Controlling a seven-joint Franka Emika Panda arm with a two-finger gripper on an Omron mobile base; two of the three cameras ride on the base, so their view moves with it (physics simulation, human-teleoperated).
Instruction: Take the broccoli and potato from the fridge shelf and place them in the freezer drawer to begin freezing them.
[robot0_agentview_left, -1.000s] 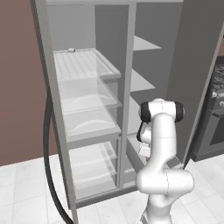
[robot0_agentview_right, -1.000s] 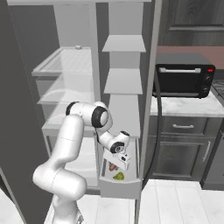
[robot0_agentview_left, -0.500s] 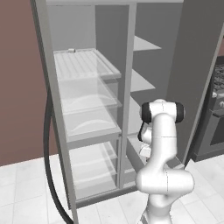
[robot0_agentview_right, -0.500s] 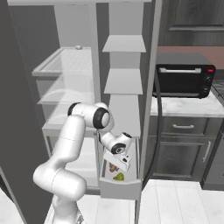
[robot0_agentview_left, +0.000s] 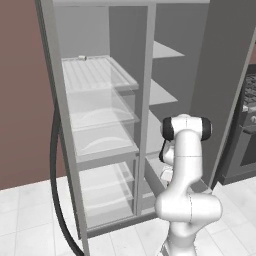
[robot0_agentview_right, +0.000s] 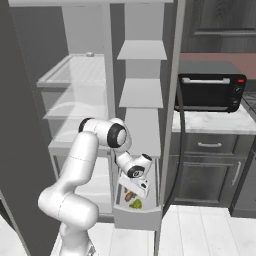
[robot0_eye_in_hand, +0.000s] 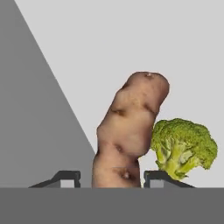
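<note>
In the hand view the brown potato (robot0_eye_in_hand: 131, 131) stands lengthwise between my gripper's (robot0_eye_in_hand: 111, 177) two dark tips. The left tip (robot0_eye_in_hand: 68, 177) stands a little clear of it and the right tip is at its edge, so the jaws are open. The green broccoli (robot0_eye_in_hand: 183, 148) lies right beside the potato on the pale drawer floor. From the right base view my hand (robot0_agentview_right: 136, 186) reaches down into the open freezer drawer (robot0_agentview_right: 137, 220), with the potato (robot0_agentview_right: 128, 195) and broccoli (robot0_agentview_right: 135, 204) under it. The ribbed fridge shelf (robot0_agentview_left: 97, 75) (robot0_agentview_right: 75, 70) is high on the left.
A tiny whitish nub (robot0_agentview_left: 82, 57) sits at the back of the ribbed shelf. Plain grey shelves (robot0_agentview_right: 145, 50) stack above the drawer. A black toaster oven (robot0_agentview_right: 210, 92) stands on the counter to the right. A dark hose (robot0_agentview_left: 57, 200) hangs along the fridge's left side.
The jaws have spread apart from the potato. The arm and hand have hardly moved, and the broccoli lies where it did.
</note>
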